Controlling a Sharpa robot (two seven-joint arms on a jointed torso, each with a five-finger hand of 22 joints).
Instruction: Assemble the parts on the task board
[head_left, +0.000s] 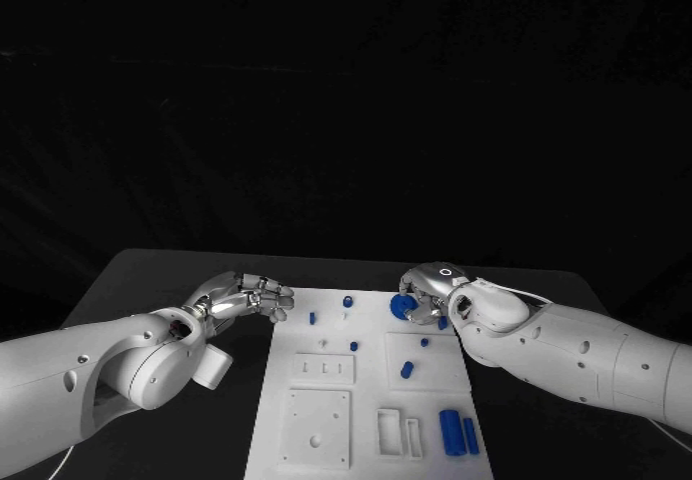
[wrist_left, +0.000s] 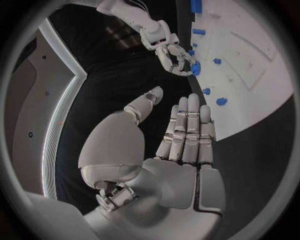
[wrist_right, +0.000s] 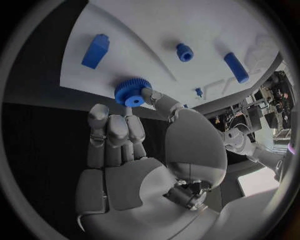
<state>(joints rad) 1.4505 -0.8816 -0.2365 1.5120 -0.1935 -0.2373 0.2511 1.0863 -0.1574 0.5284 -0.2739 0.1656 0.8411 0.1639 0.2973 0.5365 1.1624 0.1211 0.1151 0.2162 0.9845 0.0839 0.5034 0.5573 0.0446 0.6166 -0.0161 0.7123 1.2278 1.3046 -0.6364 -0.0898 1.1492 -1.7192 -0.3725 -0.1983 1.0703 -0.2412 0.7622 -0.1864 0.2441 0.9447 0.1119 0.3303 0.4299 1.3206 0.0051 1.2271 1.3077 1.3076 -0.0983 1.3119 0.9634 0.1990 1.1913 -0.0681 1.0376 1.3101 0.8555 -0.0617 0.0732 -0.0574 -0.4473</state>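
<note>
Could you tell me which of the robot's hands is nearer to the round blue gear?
Right. The right hand pinches the blue gear; the left hand sits off the task board's far-left corner.

The board (head_left: 325, 400) is showing a smooth, matt white face that looks like plastic. The blue gear (wrist_right: 132, 92) is looking like matt plastic with a finely ribbed rim. The right hand (wrist_right: 134, 150) is gleaming like brushed silver metal, its shell glossy white. The desk (head_left: 173, 275) is lying dull, matt black.
</note>
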